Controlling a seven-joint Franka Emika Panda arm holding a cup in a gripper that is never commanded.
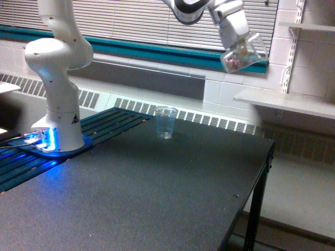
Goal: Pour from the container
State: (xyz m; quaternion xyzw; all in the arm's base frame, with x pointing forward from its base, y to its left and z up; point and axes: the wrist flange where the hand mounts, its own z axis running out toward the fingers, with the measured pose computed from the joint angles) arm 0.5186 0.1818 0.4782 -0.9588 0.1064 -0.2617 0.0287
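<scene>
We have the gripper clamped on the container, held high beyond the table's far right corner, tilted, reddish bits inside. The tapered cup sits near the far edge, well apart. We need to centre above its mouth before tipping further, slowly.

White all over, this arm: smooth, glossy, rounded shells stacked into a thick column. Down low there's a small dark triangular marking on the front of the column. The base flares into a round foot ringed in bright blue light, with a glowing blue-white block on its left side in the exterior view. Up top, a dark grey ring shows at a joint, then the boxy white pincer.
</scene>
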